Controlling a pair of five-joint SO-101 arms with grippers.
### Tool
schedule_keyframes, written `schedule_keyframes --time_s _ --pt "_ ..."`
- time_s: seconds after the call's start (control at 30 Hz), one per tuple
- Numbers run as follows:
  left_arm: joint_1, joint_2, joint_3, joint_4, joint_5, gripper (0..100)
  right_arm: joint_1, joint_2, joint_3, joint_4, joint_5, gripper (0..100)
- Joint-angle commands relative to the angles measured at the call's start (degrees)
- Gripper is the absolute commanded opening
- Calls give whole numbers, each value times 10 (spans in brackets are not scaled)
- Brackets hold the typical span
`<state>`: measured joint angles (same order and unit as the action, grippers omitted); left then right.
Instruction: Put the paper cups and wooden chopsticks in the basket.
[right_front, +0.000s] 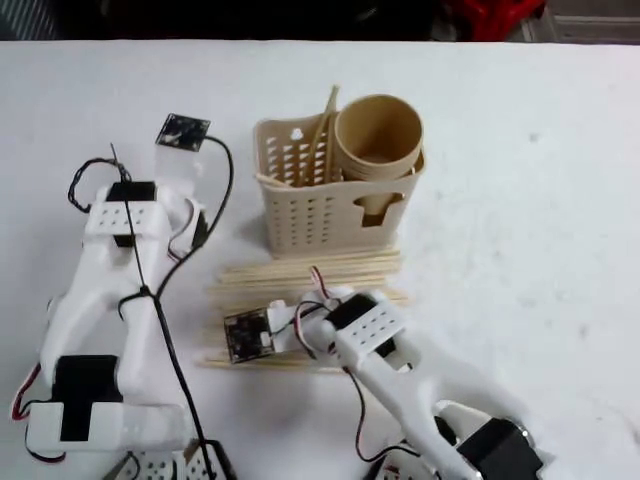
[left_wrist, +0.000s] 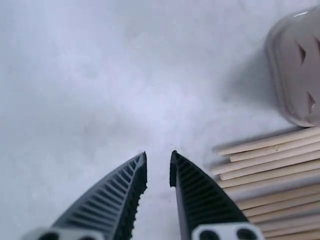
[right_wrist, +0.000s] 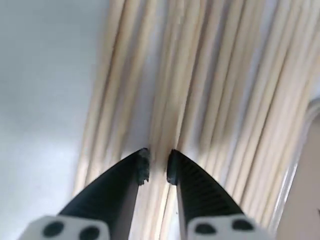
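Note:
A beige slotted basket (right_front: 318, 205) stands mid-table. In it are stacked paper cups (right_front: 378, 135) and a few wooden chopsticks (right_front: 322, 128) leaning upright. A pile of loose chopsticks (right_front: 310, 272) lies on the table in front of the basket. My right gripper (right_wrist: 157, 161) hangs low over this pile (right_wrist: 215, 100), open by a narrow gap, its tips astride one stick. My left gripper (left_wrist: 158, 156) is narrowly open over bare table, holding nothing, with the ends of the pile (left_wrist: 270, 165) and a basket corner (left_wrist: 297, 75) beside it.
The white table (right_front: 520, 200) has free room right of the basket and behind it. The left arm (right_front: 120, 260) and its cables occupy the left side. The right arm (right_front: 400, 370) reaches in from the front edge.

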<state>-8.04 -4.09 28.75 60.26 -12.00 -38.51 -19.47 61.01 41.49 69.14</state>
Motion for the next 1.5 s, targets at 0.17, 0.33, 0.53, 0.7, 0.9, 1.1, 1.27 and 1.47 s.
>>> schedule_keyframes --time_s 0.17,0.33,0.53,0.7,0.9,1.1,1.27,1.47 --pt "-4 -1 -25 -10 6 98 50 7 -80 62 -126 16" --pt "-4 -1 -25 -10 6 98 51 7 -119 73 -233 16" --pt "-4 -1 -25 -11 6 98 51 -3 -130 85 -264 16" --pt "-3 -1 -25 -14 6 98 51 -77 -121 87 -315 16" --pt "-3 -1 -11 -39 6 98 51 -296 -95 131 -382 15" --pt "-2 -1 -11 -39 6 98 52 -502 -145 185 -448 15" --pt "-2 -1 -11 -39 7 98 79 -468 -276 174 -516 15" --pt "-2 -1 -11 -39 7 98 108 -288 -425 89 -589 15"
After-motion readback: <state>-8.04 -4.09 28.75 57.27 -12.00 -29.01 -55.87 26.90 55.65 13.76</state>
